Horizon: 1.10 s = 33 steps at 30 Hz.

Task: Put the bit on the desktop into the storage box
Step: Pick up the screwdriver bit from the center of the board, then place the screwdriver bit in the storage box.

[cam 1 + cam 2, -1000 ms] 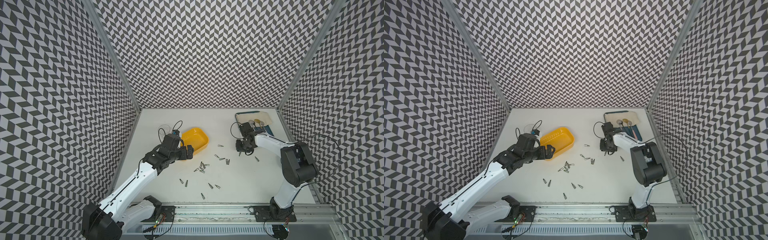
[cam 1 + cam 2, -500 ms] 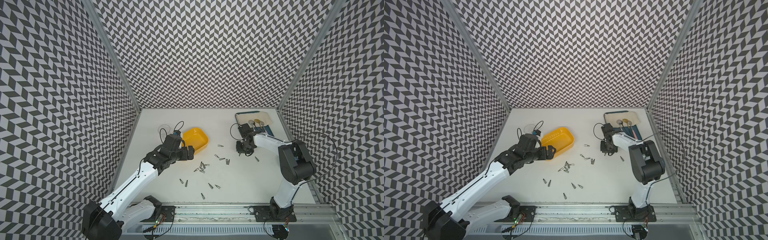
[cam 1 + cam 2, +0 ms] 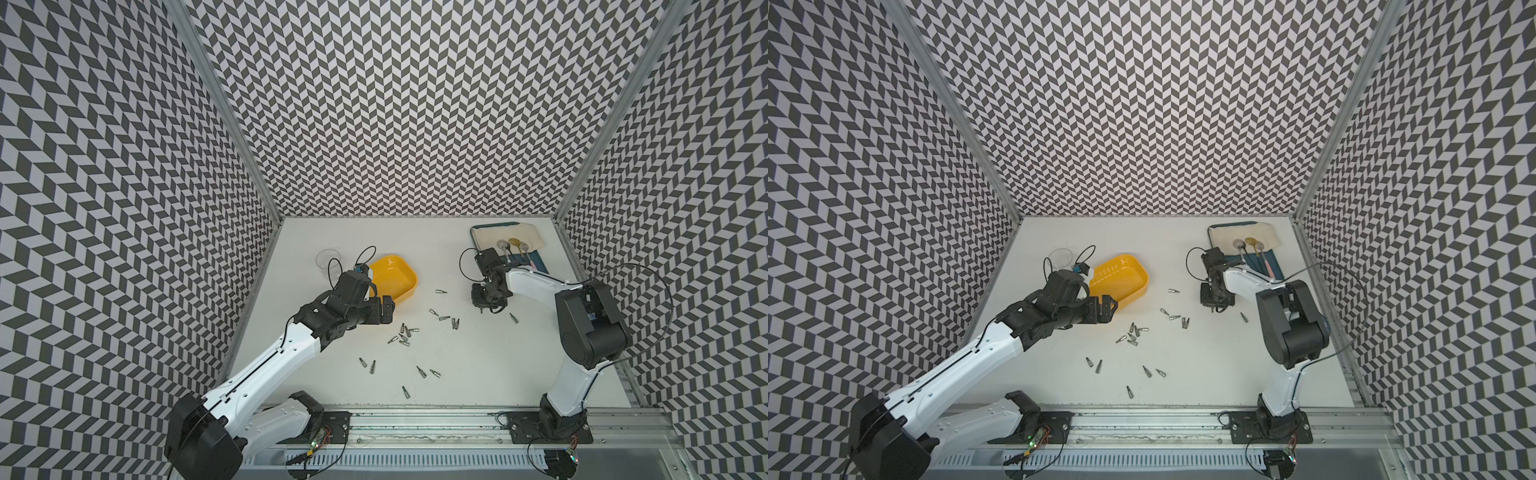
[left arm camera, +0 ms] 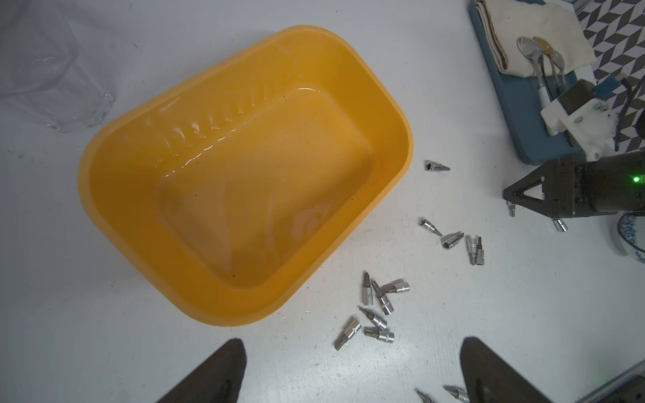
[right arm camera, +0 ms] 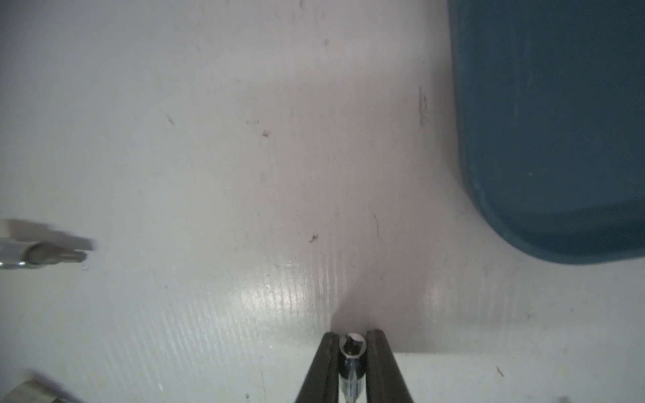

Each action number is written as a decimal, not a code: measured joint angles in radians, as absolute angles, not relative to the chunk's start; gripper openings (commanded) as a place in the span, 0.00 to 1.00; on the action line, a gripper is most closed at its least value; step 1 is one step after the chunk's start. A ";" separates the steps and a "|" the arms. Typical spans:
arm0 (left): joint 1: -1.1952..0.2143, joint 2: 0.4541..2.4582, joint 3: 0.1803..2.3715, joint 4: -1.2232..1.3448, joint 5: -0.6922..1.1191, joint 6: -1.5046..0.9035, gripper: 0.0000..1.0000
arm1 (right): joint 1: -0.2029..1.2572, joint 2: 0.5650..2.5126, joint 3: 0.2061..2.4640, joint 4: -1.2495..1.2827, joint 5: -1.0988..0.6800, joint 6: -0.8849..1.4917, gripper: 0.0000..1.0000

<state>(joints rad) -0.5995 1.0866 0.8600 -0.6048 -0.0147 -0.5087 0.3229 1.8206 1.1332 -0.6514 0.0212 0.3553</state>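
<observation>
1. Storage box (image 3: pixel 395 279): a shallow yellow tub sitting flat on the white desktop (image 3: pixel 478 357). Every bit in view lies outside it.
2. Left gripper (image 3: pixel 385 309): it hovers just beside one corner of the storage box. Its fingers are spread wide and hold nothing. In the left wrist view the two dark fingertips (image 4: pixel 223 366) show well apart.
3. Cluster of bits (image 3: pixel 403 335): several silver socket bits lie in a loose heap on the desktop near the storage box, off its long side. Scattered bits (image 3: pixel 444 318) lie singly or in pairs farther out from the box on that same side.
4. Right gripper (image 5: pixel 352 340): it stands well apart from the storage box, beyond the scattered bits, and points down at the desktop. Its fingers are closed on the held bit (image 5: pixel 351 349), which stands upright between the pads (image 5: pixel 323 366) with its square socket end facing the wrist camera. Whether its tip touches the desktop cannot be told.
5. Lone bit (image 3: pixel 514 318): it lies on the desktop just beside the right gripper, on the side away from the storage box.
6. Glass cup (image 3: pixel 326 259): clear, it stands near a corner of the storage box, not touching it, on the side away from the bits.
7. Blue tray (image 3: pixel 539 261): it lies farther from the storage box than the right gripper and carries a folded cream cloth (image 3: pixel 490 237) and three spoons (image 3: pixel 509 246).
</observation>
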 measured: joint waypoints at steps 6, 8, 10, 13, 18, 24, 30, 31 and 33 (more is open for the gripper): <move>-0.645 1.084 0.827 -0.620 -0.034 -0.555 0.98 | 0.330 1.820 1.135 -0.651 0.006 0.348 0.00; -0.656 1.072 0.812 -0.635 -0.041 -0.587 0.96 | 0.341 1.820 1.139 -0.654 -0.007 0.347 0.00; -0.662 1.048 0.793 -0.653 -0.044 -0.629 0.95 | 0.364 1.820 1.161 -0.674 -0.018 0.347 0.00; -0.670 1.003 0.775 -0.677 -0.051 -0.682 0.96 | 0.406 1.820 1.238 -0.703 -0.035 0.345 0.00; -0.692 0.932 0.768 -0.728 -0.074 -0.756 0.96 | 0.501 1.820 1.417 -0.712 -0.074 0.340 0.00; -0.716 0.864 0.728 -0.785 -0.090 -0.846 0.96 | 0.590 1.875 1.656 -0.727 -0.130 0.328 0.00; -0.749 0.847 0.697 -0.858 -0.111 -0.924 0.89 | 0.643 2.018 1.835 -0.741 -0.194 0.296 0.00; -0.753 0.849 0.697 -0.872 -0.115 -0.936 0.87 | 0.651 2.046 1.863 -0.744 -0.203 0.290 0.00; -0.760 0.853 0.697 -0.894 -0.124 -0.957 0.87 | 0.664 2.105 1.916 -0.756 -0.218 0.278 0.00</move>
<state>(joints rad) -0.7601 0.8528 0.6968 -0.8936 -0.1242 -0.9565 0.6636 2.1048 1.9156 -0.7563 -0.2184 0.2775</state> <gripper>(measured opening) 0.876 0.129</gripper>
